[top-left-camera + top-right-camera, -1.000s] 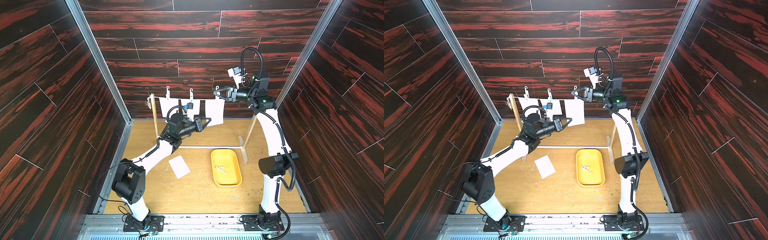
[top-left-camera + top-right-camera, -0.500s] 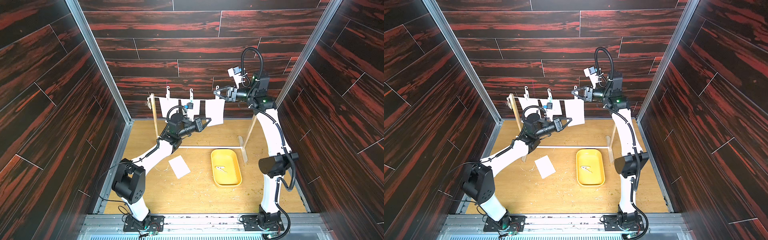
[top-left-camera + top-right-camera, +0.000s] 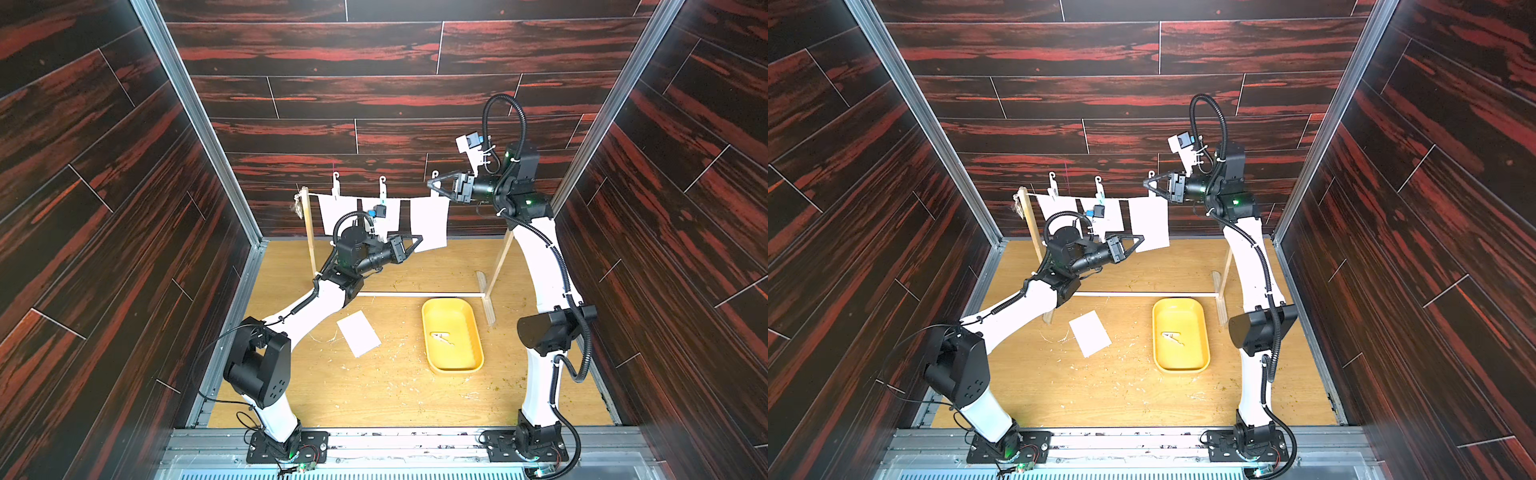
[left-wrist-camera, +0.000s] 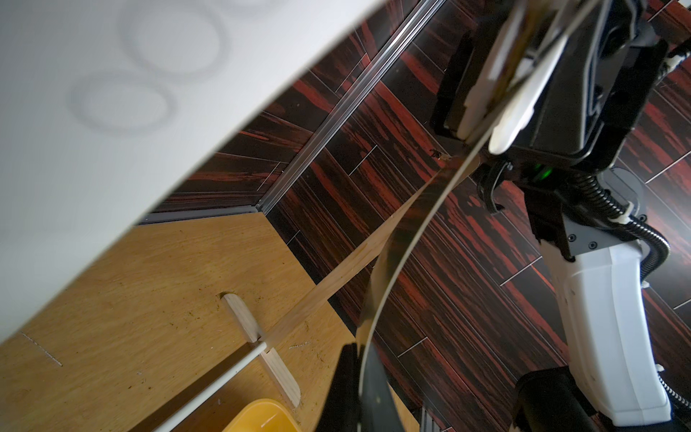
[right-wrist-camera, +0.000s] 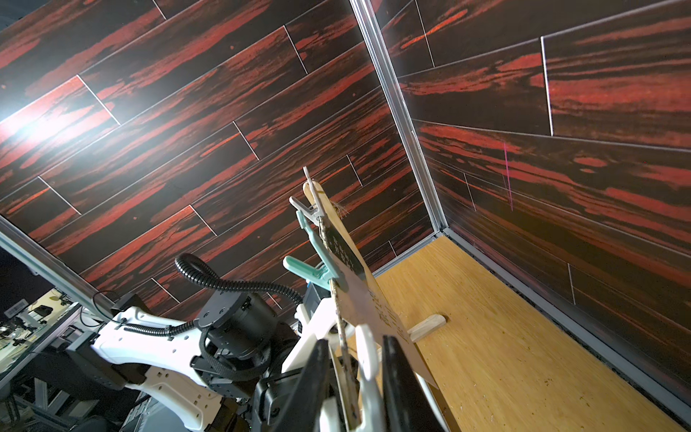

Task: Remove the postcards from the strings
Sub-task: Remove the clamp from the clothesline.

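The strings (image 3: 405, 200) run between two light-wood posts at the back. Three white postcards hang there: left (image 3: 328, 216), middle (image 3: 390, 216) and right (image 3: 430, 222). Another postcard (image 3: 358, 332) lies flat on the floor. My left gripper (image 3: 419, 239) is shut on the right card's lower corner; in the left wrist view the card (image 4: 385, 269) curves up from the jaws. My right gripper (image 3: 432, 183) is closing on the white clothespin (image 5: 364, 355) holding that card's top on the string (image 5: 338, 310).
A yellow tray (image 3: 453, 368) with one clothespin in it sits on the wooden floor, right of centre. The stand's posts (image 3: 498, 266), feet and white rod (image 3: 415, 294) cross the back. A teal and a white clothespin grip the other cards. Dark walls enclose three sides.
My right gripper's jaws have closed in on the clothespin. Both arms and the hanging cards stay where they were.
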`<state>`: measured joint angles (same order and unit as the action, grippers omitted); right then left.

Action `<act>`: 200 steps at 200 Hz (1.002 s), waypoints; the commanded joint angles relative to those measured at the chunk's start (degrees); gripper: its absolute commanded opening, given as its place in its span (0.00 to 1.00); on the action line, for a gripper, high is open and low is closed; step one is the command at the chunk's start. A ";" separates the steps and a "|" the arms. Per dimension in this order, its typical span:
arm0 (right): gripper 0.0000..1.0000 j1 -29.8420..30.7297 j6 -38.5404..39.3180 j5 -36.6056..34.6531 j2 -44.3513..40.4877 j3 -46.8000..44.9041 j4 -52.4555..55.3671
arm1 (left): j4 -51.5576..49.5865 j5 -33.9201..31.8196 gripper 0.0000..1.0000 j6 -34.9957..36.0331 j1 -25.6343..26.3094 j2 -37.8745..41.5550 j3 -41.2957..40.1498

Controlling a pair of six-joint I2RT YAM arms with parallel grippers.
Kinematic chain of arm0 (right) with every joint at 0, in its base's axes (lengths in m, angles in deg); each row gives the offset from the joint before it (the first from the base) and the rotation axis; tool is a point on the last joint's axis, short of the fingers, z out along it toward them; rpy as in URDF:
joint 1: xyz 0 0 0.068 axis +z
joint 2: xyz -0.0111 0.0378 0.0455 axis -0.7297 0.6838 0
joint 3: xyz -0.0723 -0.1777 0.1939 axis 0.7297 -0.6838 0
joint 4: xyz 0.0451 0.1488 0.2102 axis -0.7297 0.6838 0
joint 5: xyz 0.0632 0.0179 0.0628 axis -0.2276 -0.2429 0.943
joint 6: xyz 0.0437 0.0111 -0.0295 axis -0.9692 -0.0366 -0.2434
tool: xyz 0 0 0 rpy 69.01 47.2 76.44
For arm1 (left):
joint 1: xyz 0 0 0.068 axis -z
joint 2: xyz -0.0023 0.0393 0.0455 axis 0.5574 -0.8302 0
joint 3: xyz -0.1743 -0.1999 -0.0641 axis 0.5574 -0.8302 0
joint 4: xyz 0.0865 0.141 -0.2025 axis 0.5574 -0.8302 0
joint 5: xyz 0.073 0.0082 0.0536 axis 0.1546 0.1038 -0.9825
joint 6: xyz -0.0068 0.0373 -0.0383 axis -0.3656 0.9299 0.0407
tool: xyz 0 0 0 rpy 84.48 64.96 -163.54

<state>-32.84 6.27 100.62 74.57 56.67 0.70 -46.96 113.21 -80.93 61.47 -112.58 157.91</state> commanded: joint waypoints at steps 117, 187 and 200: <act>0.22 -0.18 -0.62 -8.81 -2.17 1.31 -3.82 | 3.01 1.01 0.00 -1.33 0.26 2.81 -6.95; 0.22 -0.37 0.35 -14.71 -3.72 0.96 -4.43 | 4.07 0.60 0.00 -1.94 0.66 4.71 -14.02; 0.21 -0.37 0.45 -15.21 -4.05 0.75 -4.51 | 4.16 0.54 0.00 -1.88 0.69 5.15 -15.55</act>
<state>-33.02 5.51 88.01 74.46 56.67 -2.51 -44.93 113.34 -82.18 61.91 -110.78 144.73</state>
